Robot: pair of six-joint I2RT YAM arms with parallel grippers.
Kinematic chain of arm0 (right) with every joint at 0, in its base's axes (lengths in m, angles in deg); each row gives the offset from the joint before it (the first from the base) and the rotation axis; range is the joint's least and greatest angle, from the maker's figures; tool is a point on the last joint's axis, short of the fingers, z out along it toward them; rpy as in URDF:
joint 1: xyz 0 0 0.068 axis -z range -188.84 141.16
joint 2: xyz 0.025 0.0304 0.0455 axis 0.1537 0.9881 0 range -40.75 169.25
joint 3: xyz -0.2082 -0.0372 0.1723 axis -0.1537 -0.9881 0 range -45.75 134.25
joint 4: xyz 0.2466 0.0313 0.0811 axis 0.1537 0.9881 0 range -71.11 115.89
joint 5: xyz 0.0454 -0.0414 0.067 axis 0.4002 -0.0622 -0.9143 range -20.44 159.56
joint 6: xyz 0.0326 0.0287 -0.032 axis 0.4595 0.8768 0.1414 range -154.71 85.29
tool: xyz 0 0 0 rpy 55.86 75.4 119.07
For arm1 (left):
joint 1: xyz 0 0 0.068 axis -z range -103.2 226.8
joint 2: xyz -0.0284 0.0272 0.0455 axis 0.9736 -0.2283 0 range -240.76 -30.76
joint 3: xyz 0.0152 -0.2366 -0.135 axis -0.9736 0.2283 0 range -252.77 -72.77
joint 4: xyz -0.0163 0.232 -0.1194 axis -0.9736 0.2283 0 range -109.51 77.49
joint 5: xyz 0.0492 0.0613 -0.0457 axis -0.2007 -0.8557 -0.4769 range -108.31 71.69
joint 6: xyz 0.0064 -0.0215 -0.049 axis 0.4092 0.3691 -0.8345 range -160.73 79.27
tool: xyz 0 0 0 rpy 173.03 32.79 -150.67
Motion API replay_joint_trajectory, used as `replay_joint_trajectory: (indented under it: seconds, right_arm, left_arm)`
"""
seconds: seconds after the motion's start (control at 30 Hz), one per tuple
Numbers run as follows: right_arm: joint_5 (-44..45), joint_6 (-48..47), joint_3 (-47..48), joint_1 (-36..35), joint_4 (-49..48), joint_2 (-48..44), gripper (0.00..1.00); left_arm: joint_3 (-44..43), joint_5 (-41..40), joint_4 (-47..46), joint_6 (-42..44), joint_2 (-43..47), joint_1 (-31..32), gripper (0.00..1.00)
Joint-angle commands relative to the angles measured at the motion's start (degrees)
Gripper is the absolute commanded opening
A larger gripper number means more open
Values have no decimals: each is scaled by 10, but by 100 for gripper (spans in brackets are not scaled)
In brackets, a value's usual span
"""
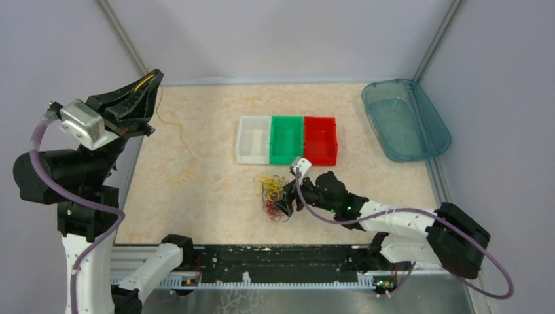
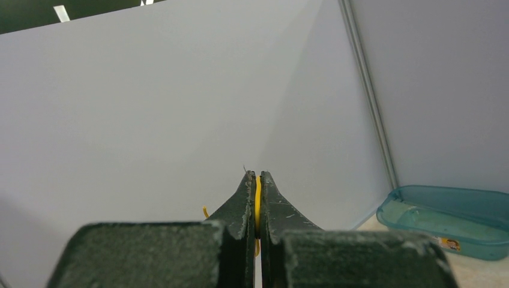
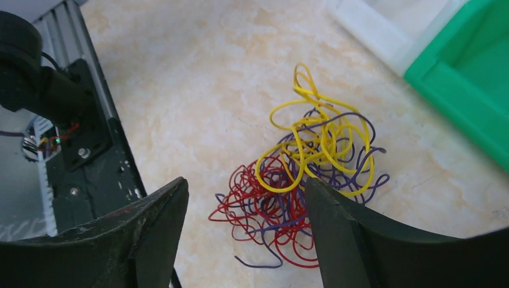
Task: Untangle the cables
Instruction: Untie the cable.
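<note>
Left hand (image 2: 257,177) clenches one yellow cable (image 2: 258,201) high, likely to hold it clear; right hand (image 3: 245,183), released, straddles the tangle (image 3: 288,198).

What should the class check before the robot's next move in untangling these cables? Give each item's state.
1. The left jaws shut on the yellow cable: ok.
2. That cable is apart from the tangle: ok.
3. The right jaws open, facing the tangle: ok.
4. Tangle's red, yellow and purple strands separated: not ok.
5. The right jaws touching the tangle: cannot tell.
</note>
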Motion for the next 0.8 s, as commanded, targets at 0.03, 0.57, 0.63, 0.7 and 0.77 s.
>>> replay_joint_trajectory:
  seconds: [0.03,0.57,0.63,0.7,0.77]
  right_arm:
    - [-23,-1,86,-3,103,-92,75]
    - [-184,-4,389,-6,-40,64,93]
    - [-197,3,399,-11,-70,90,90]
    - [-199,7,405,-17,-81,107,87]
    - [-206,14,410,-23,-91,123,81]
  left_arm:
    - [-6,34,-2,-25,-7,0,0]
    - [19,141,23,-106,-2,0,0]
    - [19,149,25,-114,-4,0,0]
    - [20,150,25,-120,-6,0,0]
    - [18,150,25,-122,-7,0,0]
